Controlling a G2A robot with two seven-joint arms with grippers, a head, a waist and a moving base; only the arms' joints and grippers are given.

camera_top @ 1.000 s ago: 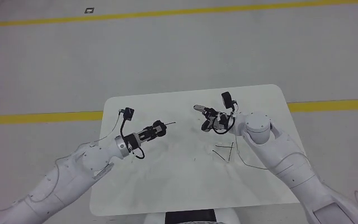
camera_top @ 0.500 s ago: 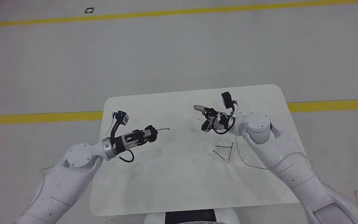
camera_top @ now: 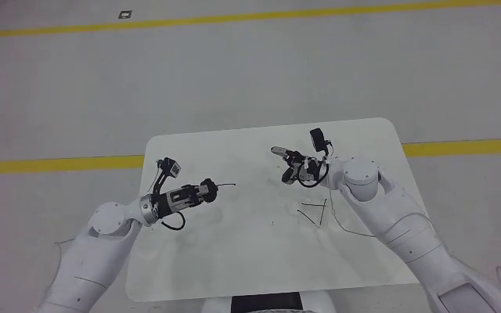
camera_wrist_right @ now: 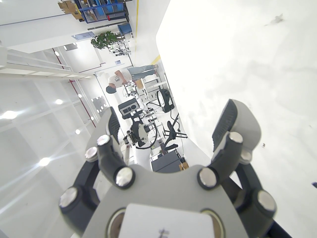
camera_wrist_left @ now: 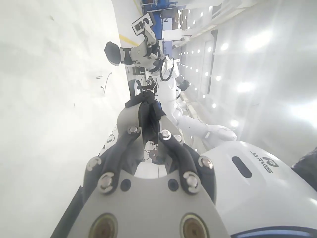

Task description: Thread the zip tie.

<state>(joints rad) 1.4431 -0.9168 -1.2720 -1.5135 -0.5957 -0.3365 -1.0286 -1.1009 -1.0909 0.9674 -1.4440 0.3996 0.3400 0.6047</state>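
I work in what looks like a robotics lab in a big industrial hall. At my twelve o'clock, beyond my white table (camera_top: 235, 266), the grey floor (camera_top: 329, 70) is painted with yellow lines (camera_top: 235, 17). Around me stand blue wire racks (camera_wrist_right: 99, 8) with boxes (camera_wrist_right: 68, 7), a desk chair (camera_wrist_right: 173, 130) and a potted plant (camera_wrist_right: 104, 41), under rows of ceiling lights (camera_wrist_left: 257, 42).

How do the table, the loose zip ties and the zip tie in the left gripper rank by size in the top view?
1. table
2. loose zip ties, taken together
3. zip tie in the left gripper; partly hidden, so unsure
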